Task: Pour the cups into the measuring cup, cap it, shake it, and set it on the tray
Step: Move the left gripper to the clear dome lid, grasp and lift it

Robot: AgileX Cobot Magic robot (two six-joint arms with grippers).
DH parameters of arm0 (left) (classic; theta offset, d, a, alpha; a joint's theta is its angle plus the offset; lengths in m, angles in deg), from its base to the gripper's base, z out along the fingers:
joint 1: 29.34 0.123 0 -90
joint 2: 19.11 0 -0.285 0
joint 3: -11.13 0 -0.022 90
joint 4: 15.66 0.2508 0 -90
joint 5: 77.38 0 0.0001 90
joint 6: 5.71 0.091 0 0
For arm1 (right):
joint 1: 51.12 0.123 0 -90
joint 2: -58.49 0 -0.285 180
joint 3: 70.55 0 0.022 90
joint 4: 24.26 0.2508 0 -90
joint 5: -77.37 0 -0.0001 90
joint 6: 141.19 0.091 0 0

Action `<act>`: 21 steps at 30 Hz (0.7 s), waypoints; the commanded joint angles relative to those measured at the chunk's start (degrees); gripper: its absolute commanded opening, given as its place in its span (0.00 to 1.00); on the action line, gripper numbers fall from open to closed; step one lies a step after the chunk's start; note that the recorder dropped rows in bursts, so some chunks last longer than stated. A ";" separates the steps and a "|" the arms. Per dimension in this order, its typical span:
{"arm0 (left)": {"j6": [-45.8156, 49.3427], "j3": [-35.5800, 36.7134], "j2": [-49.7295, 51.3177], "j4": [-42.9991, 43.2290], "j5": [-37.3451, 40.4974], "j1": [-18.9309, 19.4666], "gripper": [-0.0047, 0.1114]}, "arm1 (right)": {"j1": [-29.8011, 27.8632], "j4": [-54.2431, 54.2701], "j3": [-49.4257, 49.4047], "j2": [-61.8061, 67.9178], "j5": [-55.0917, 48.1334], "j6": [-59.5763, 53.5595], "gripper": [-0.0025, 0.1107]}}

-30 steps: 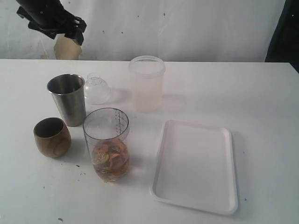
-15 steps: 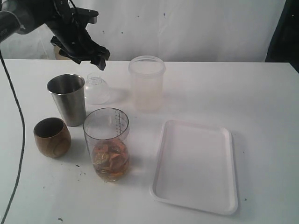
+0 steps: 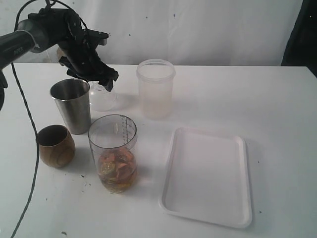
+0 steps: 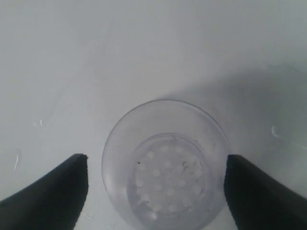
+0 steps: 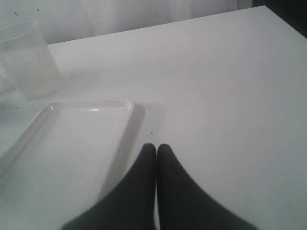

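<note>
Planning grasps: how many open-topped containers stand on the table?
4: wooden cup far left, steel tumbler behind it, measuring cup left of the tray, frosted tub farthest back. None looks hidden.

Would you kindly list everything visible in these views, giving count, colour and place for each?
measuring cup: one, clear, brownish contents; front, left of the tray
steel tumbler: one, shiny; behind the wooden cup
wooden cup: one, brown; front left
domed cap: one, clear, perforated top; beside the steel tumbler
frosted tub: one, translucent; back centre
tray: one, white; front right
table: one, white; under everything
cable: one, black; left edge
left end effector: black, open around the domed cap
right end effector: black, shut, over the table near a tray corner
</note>
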 commanded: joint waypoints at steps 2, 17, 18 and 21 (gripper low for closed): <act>-0.40 -0.41 -0.12 -0.69 -0.33 -0.18 0.59 | 0.26 -0.16 -0.07 -0.27 0.21 0.03 0.02; -0.40 -0.41 -1.24 0.54 -0.98 -0.18 0.04 | 0.26 -0.16 -0.07 -0.27 0.21 1.15 0.02; -0.40 -0.41 -1.82 1.19 -1.10 -0.18 0.04 | 0.26 -0.16 -0.07 -0.27 0.21 1.45 0.02; -0.40 -0.41 -3.99 2.29 -1.73 -0.18 0.04 | 0.26 -0.16 -0.07 -0.27 0.21 1.32 0.02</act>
